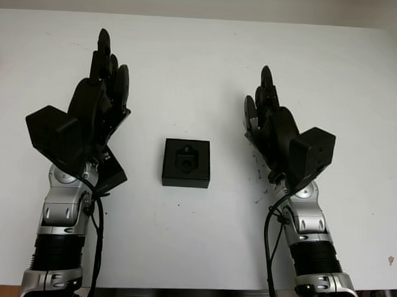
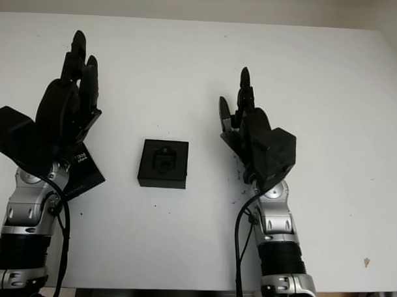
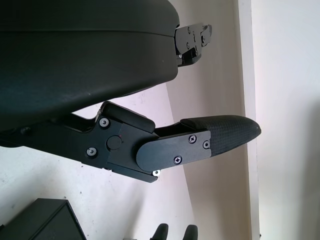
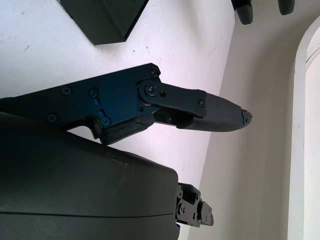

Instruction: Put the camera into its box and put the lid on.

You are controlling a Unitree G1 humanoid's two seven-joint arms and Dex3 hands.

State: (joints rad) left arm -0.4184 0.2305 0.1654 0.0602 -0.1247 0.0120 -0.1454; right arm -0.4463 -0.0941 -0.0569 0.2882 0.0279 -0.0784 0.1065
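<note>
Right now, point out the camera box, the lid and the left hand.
camera box (image 1: 186, 162): left eye view, on the camera sitting in its recess.
lid (image 2: 85, 172): right eye view, flat top, partly under the left arm.
left hand (image 1: 99, 99): left eye view, back of hand.

lid (image 2: 80, 170): mostly hidden under the left hand (image 2: 66, 101) — one corner shows
box (image 4: 102, 17): cut off by the right wrist view's edge
camera (image 1: 186, 157): too small to make out — dark shape in box
</note>
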